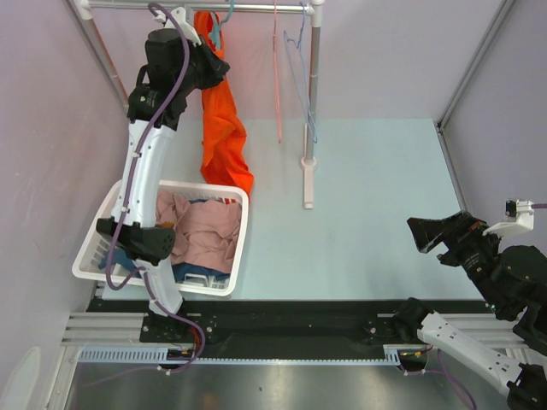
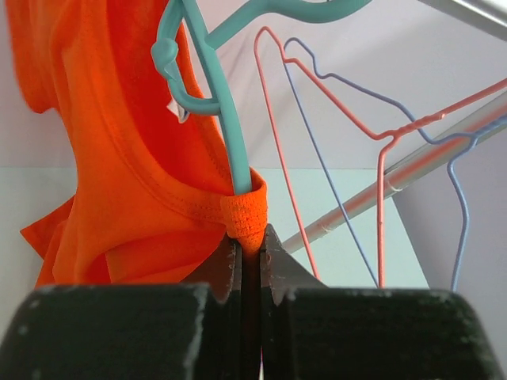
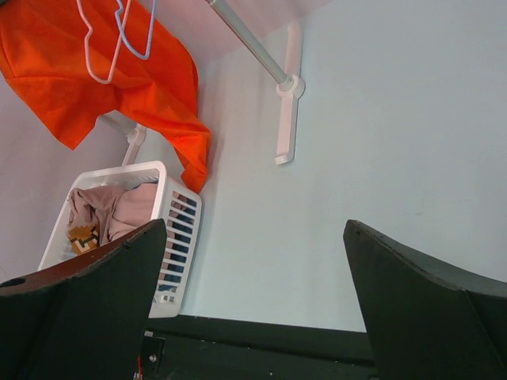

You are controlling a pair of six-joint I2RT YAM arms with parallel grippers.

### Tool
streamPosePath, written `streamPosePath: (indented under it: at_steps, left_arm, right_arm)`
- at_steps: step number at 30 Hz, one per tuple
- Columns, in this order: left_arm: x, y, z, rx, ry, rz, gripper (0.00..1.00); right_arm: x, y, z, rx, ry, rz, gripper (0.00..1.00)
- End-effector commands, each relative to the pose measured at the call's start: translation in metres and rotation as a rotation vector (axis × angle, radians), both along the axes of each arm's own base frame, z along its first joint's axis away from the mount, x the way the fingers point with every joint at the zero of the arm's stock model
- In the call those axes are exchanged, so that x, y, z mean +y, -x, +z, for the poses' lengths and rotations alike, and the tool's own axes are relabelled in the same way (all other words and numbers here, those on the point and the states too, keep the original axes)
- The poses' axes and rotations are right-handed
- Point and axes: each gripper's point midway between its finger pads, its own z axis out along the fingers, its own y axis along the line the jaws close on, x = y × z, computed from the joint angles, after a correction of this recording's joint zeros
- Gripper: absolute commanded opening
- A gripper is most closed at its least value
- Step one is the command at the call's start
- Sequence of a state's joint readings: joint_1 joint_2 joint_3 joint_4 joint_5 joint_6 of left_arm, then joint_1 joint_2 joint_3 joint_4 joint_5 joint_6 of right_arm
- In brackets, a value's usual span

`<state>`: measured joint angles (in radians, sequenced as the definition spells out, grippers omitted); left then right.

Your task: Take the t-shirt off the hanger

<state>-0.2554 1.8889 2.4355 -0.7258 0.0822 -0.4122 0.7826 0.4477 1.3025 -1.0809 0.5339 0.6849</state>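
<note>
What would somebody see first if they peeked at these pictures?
The bright orange t-shirt grabs the eye first, dangling from a teal hanger on the rail at the far left of the table. The left arm reaches up to it, its jaws shut on a stitched edge of the cloth right beside the hanger. Nearer the arm's base sits a white basket full of pinkish clothes.

Orange cloth t-shirt: soft matt knit, stitched hem. Teal plastic hanger: smooth, slightly glossy. Pink wire hanger and blue wire hanger: thin, smooth coating. Grey metal rail: satin sheen. White plastic slatted basket: smooth; pink cloth inside, matt, crumpled. Pale blue counter: matt, even. Left arm's black fingers: matt, finely grained.
</note>
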Motion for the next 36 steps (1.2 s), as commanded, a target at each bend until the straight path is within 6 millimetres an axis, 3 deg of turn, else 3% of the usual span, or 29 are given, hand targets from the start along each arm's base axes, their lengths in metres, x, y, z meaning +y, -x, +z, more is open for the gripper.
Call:
streamPosePath:
  at_steps: [1,3,6,9,11,12,14,15,16,17,18,20,21,22,23,24,25,26,27,29,30,35,36]
  left_arm:
    - [0.008,0.042,0.082,-0.196,0.076,-0.015,0.00]
    - [0.016,0.063,0.111,-0.261,0.100,0.000,0.00]
    - [0.028,0.093,0.137,-0.320,0.122,0.028,0.00]
    - [0.032,0.109,0.141,-0.338,0.136,0.025,0.00]
    - [0.034,0.131,0.152,-0.366,0.156,0.010,0.00]
    - [0.032,0.130,0.140,-0.335,0.153,-0.002,0.00]
    - [0.032,0.154,0.148,-0.366,0.187,-0.031,0.00]
    - [0.022,0.145,0.117,-0.298,0.187,-0.067,0.00]
    - [0.024,0.166,0.134,-0.368,0.221,-0.092,0.00]
    - [0.020,0.170,0.130,-0.360,0.258,-0.112,0.00]
    - [0.015,0.163,0.105,-0.308,0.269,-0.125,0.00]
    - [0.012,0.177,0.108,-0.324,0.347,-0.154,0.00]
    - [0.008,0.171,0.085,-0.271,0.367,-0.157,0.00]
    - [0.003,0.174,0.077,-0.251,0.398,-0.186,0.00]
    - [0.002,0.189,0.092,-0.296,0.484,-0.216,0.00]
    - [-0.002,0.181,0.060,-0.224,0.512,-0.212,0.00]
    - [-0.003,0.184,0.052,-0.207,0.556,-0.216,0.00]
    - [-0.003,0.188,0.057,-0.223,0.661,-0.215,0.00]
    - [-0.004,0.189,0.028,-0.188,0.706,-0.211,0.00]
    - [-0.012,0.194,0.019,-0.170,0.813,-0.242,0.00]
    - [-0.018,0.192,0.000,-0.119,0.823,-0.244,0.00]
    - [-0.055,0.217,-0.038,-0.015,0.796,-0.306,0.00]
    - [-0.061,0.221,-0.060,0.031,0.786,-0.305,0.00]
  right_arm:
    - [-0.005,0.000,0.006,-0.021,-0.020,-0.021,0.99]
    - [-0.004,-0.001,0.006,-0.019,-0.018,-0.025,0.99]
    - [-0.001,-0.003,0.004,-0.013,-0.013,-0.018,0.99]
    - [0.002,-0.004,0.001,-0.008,-0.013,-0.007,0.99]
    - [0.004,-0.004,0.001,-0.006,-0.017,-0.004,1.00]
    - [0.006,-0.005,0.001,-0.008,-0.018,0.000,0.99]
    - [0.008,-0.006,-0.002,-0.003,-0.015,0.007,0.99]
    - [0.011,-0.007,-0.003,-0.001,-0.015,0.015,0.99]
    - [0.012,-0.008,-0.005,0.002,-0.011,0.015,0.99]
    - [0.012,-0.008,-0.004,0.002,-0.013,0.015,0.99]
    - [0.014,-0.009,-0.004,0.002,-0.013,0.018,1.00]
    - [0.015,-0.010,-0.006,0.007,-0.009,0.018,0.99]
    - [0.017,-0.011,-0.007,0.010,-0.008,0.027,0.99]
    - [0.018,-0.011,-0.006,0.009,-0.010,0.025,0.99]
    - [0.018,-0.011,-0.006,0.010,-0.008,0.027,0.99]
    - [0.019,-0.012,-0.008,0.013,-0.008,0.028,0.99]
    - [0.020,-0.012,-0.008,0.014,-0.009,0.029,0.99]
    - [0.021,-0.013,-0.010,0.016,-0.009,0.029,0.99]
    - [0.023,-0.013,-0.011,0.019,-0.008,0.036,0.99]
    - [0.026,-0.015,-0.013,0.023,-0.008,0.040,0.99]
    - [0.028,-0.016,-0.015,0.027,-0.004,0.043,0.99]
    - [0.039,-0.020,-0.021,0.043,0.013,0.078,0.99]
    - [0.041,-0.021,-0.023,0.047,0.021,0.084,0.99]
